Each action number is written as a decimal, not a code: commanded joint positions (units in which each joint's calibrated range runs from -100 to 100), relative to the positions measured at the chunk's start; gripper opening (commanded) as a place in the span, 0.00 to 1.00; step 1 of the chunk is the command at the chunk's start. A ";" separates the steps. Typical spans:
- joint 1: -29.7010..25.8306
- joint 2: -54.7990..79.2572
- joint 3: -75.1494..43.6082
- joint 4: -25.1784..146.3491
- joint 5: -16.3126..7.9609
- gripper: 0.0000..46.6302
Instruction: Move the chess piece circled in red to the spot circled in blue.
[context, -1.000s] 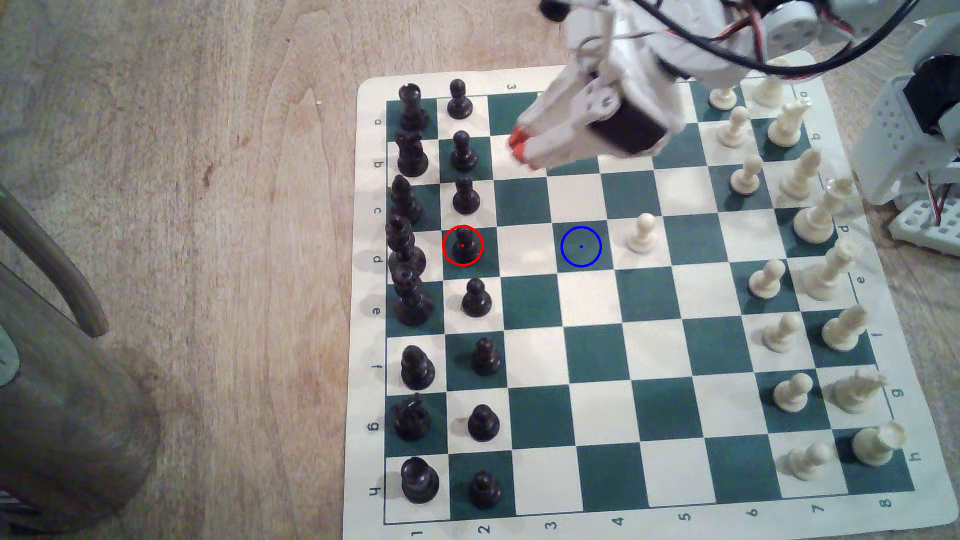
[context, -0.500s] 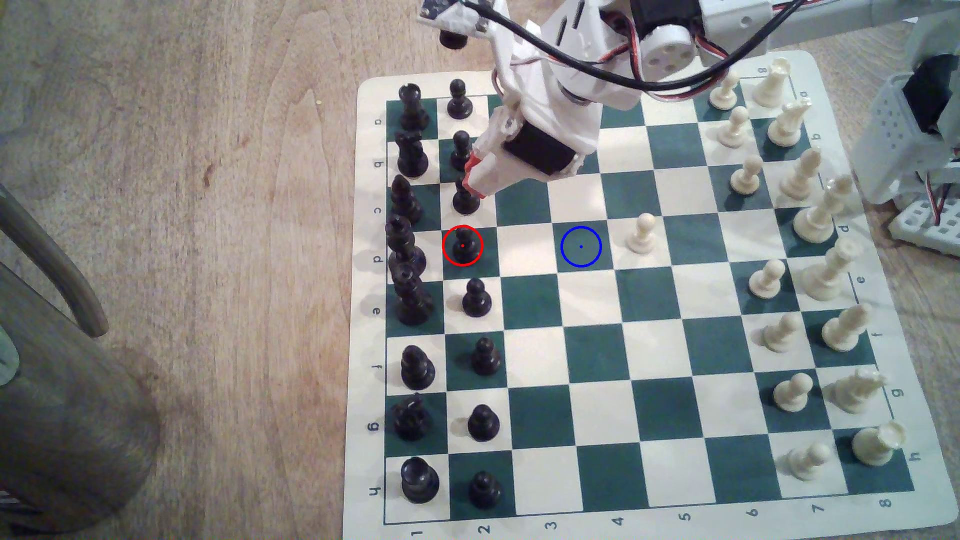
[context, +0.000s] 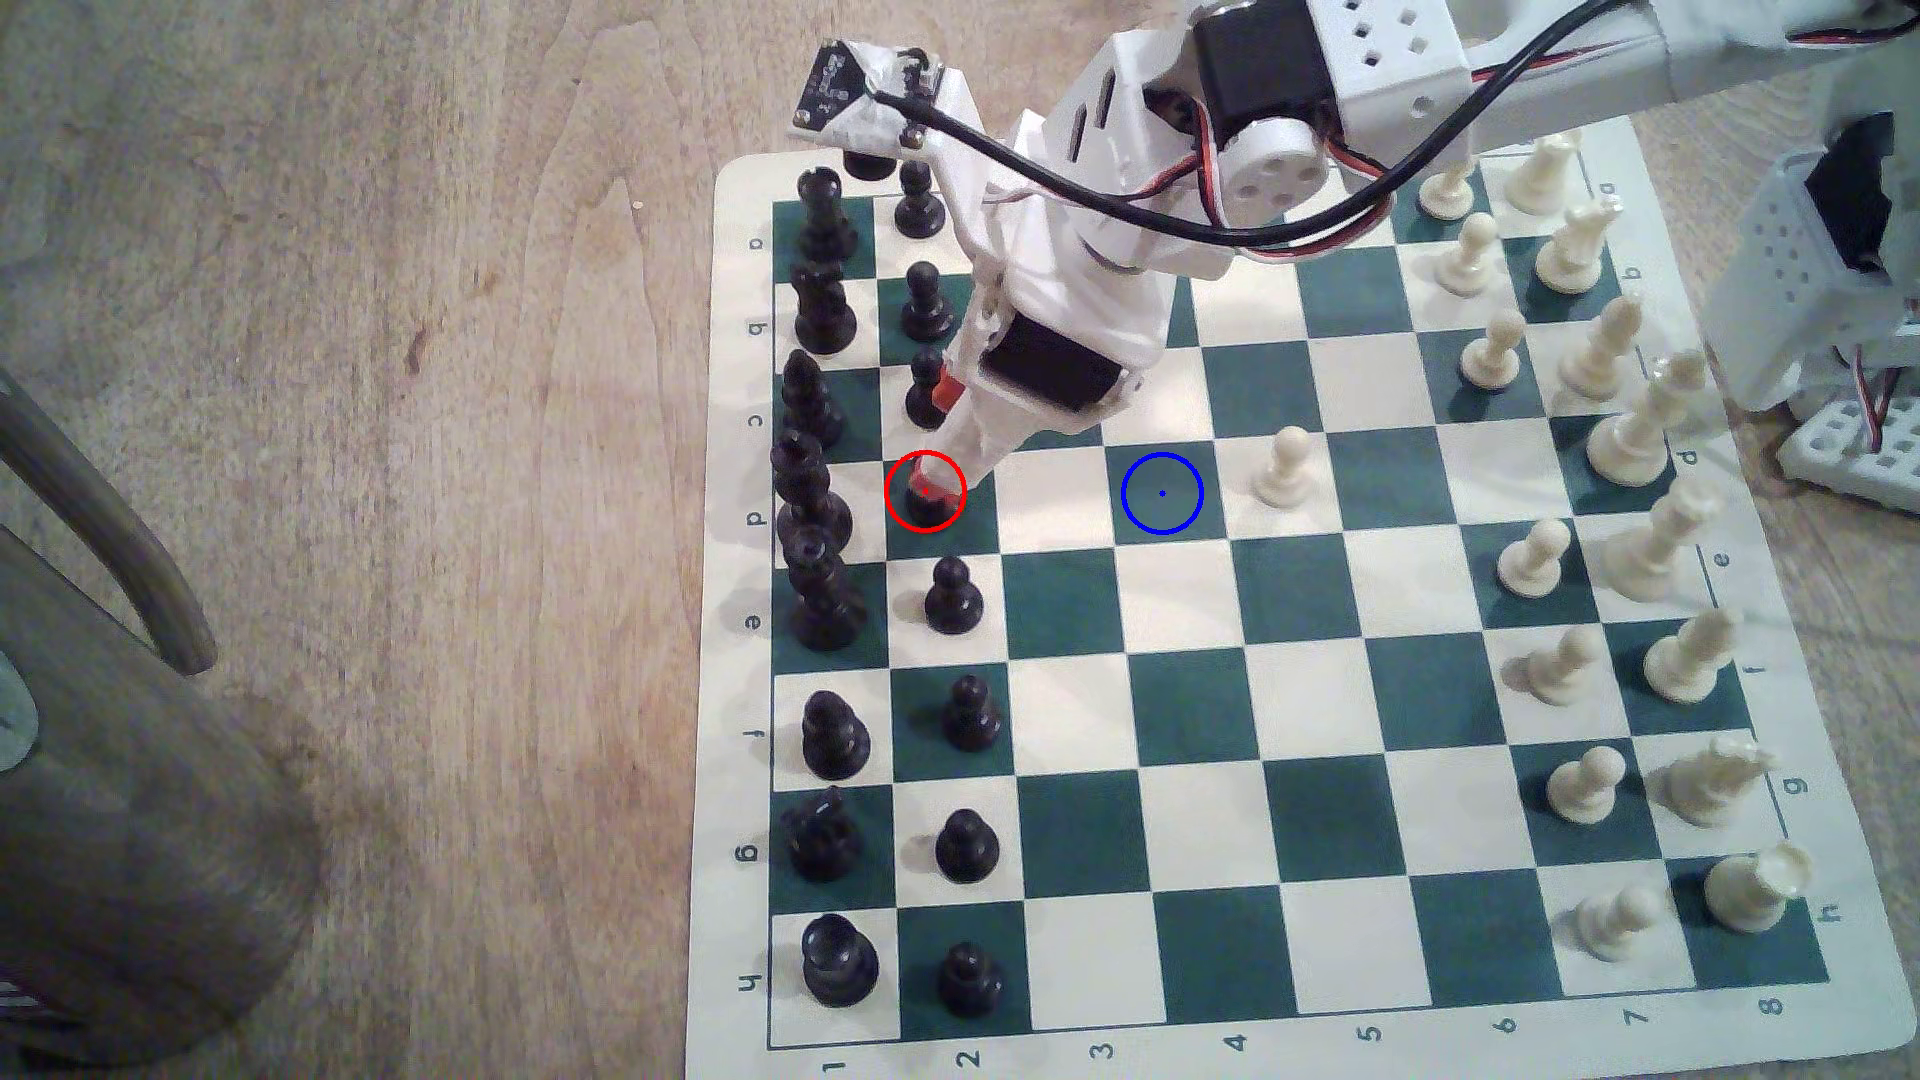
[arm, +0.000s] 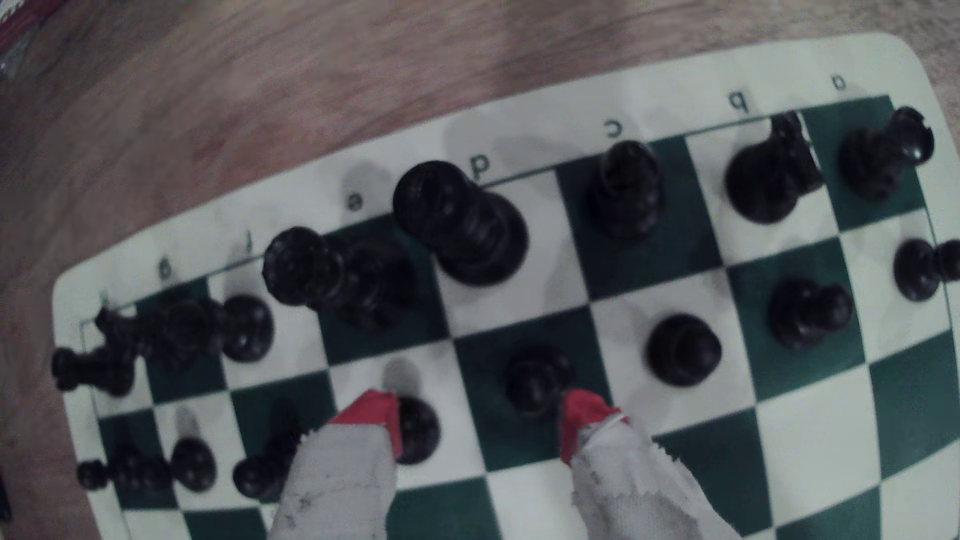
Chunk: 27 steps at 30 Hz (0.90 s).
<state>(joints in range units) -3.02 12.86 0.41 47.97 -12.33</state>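
Pawn between parted tips: close centred, lift straight

Gripper sits over the red-ringed green square, left of centre in the exterior view, jaws spread. In the wrist view the chess piece stands upright near one red fingertip, while the other tip overlaps a neighbouring black pawn. Judged advice: shift until the ringed pawn lies midway between both tips, clear of the neighbour, then pinch at the collar. Lift straight up before travelling to the spot, which is free, with a white pawn just beside it.
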 joint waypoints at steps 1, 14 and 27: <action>-0.38 -1.06 -6.48 0.35 -0.24 0.36; 0.01 2.50 -6.48 -0.14 -0.15 0.32; 0.01 5.81 -7.30 -4.07 -0.73 0.32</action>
<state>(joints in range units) -3.02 20.32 -1.67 45.34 -12.72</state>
